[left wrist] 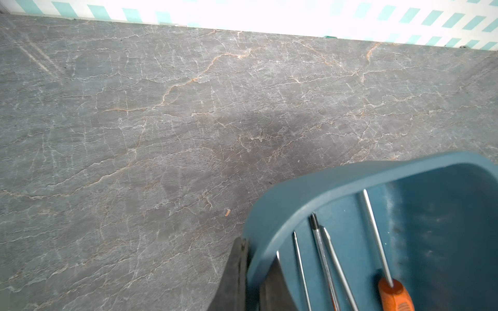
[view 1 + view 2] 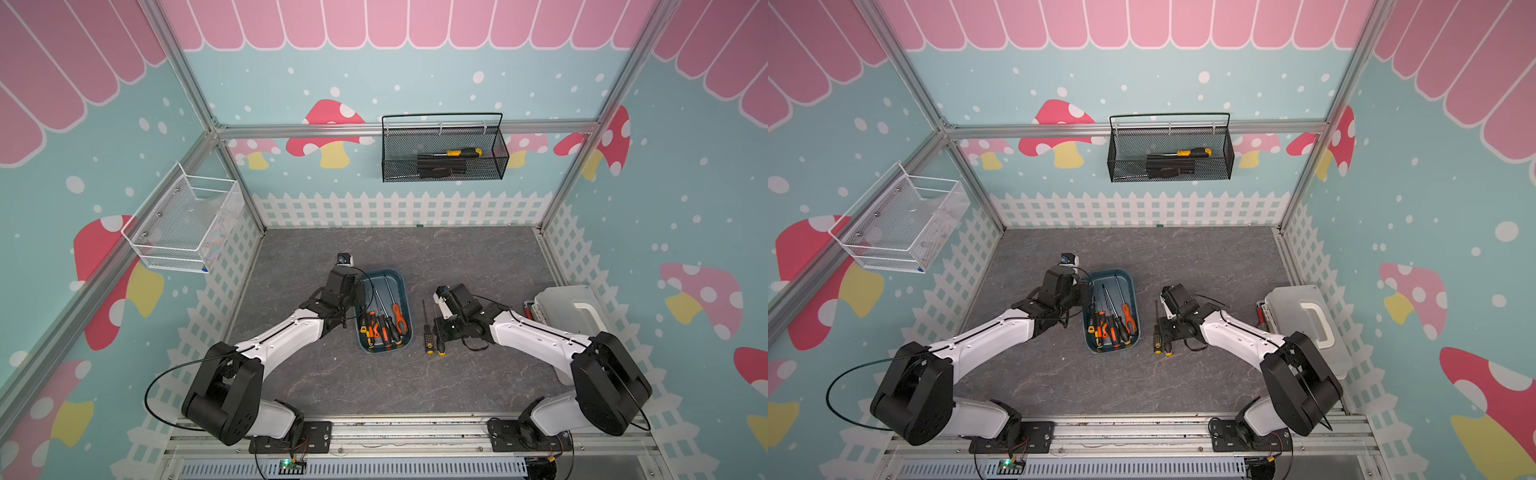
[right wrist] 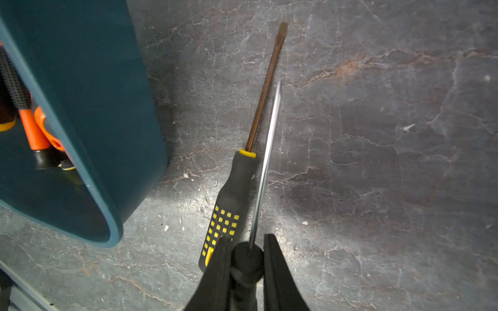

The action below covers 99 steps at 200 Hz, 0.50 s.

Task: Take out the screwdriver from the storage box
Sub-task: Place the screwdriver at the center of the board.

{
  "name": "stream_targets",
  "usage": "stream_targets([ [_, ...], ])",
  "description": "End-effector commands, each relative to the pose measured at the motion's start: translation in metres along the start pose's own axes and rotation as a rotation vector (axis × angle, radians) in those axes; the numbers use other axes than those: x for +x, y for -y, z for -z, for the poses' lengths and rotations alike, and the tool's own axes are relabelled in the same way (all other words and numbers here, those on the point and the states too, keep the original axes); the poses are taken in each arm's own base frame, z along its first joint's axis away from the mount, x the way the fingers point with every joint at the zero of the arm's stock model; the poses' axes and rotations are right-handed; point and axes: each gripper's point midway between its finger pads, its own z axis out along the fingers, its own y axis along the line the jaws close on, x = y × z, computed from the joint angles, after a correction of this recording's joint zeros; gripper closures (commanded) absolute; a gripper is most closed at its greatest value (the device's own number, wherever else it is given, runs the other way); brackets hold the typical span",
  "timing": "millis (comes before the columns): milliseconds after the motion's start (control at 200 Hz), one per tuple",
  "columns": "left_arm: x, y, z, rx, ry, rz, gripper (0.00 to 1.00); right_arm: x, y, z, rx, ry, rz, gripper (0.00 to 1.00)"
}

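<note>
Storage box (image 2: pixel 399 286), shallow dark teal-blue plastic tub, sits mid counter (image 2: pixel 374 386) in both top views; orange-and-black screwdrivers (image 2: pixel 400 318) lie inside; left arm (image 2: pixel 286 336) reaches its left rim; right arm (image 2: pixel 536 336) ends just right of it over black-handled silver-shaft screwdriver (image 2: pixel 441 350) and black-and-yellow flat-blade screwdriver (image 2: pixel 428 338). Left wrist: left fingers (image 1: pixel 231 269) pinch the storage box wall, one outside, one inside. Right wrist: right fingers (image 3: pixel 275 264) clamp the black-handled silver-shaft screwdriver, outside the storage box; black-and-yellow flat-blade screwdriver lies just beside it on the counter.
</note>
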Motion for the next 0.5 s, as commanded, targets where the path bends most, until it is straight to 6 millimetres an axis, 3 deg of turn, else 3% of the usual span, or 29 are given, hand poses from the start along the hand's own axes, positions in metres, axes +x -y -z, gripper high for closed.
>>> stream_targets([
  [0,-0.017,0.004,0.007,0.028,0.068,0.015,1.0,-0.007,0.007,-0.005,0.021,0.017,-0.023,1.0],
  [490,-0.018,0.005,0.008,0.031,0.07,0.013,1.0,-0.009,0.013,-0.02,0.001,-0.028,-0.066,1.0],
])
